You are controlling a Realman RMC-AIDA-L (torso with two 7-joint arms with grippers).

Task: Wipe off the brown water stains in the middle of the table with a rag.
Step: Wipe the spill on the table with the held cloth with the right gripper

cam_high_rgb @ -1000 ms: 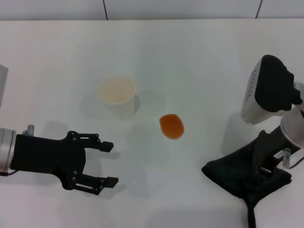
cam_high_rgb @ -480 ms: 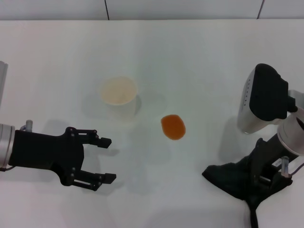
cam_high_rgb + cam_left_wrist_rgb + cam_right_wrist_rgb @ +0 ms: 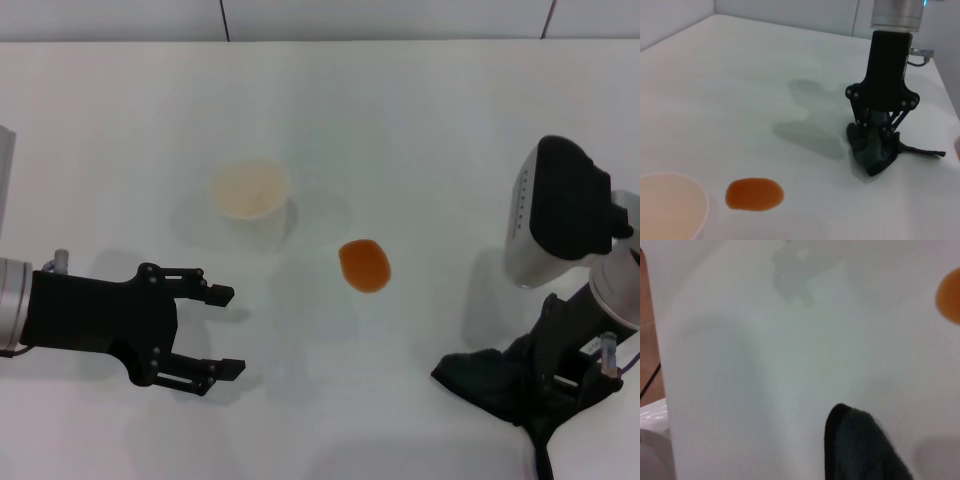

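Right gripper (image 3: 879,131): pointed down at the table, jaws closed on the rag, pinching a bunched fold of it.
Rag (image 3: 495,385): dark cloth, gathered between and below the right jaws; its lower part rests on the table, with a thin tail (image 3: 922,151) lying flat to one side of the jaws.
Left gripper (image 3: 220,332): low over the table, jaws spread wide, nothing between them and nothing touched.
Stain (image 3: 364,265): one glossy orange-brown oval on the table, well apart from both sets of jaws; it lies ahead of the open left jaws and off to the side of the right jaws.
Cup (image 3: 251,194): white paper cup standing upright, mouth open upward, beyond the left jaws and near the stain without touching it.
Cup contents: interior looks pale cream; whether it holds liquid cannot be told.
Table (image 3: 400,130): white, smooth; carries the cup, stain and rag.
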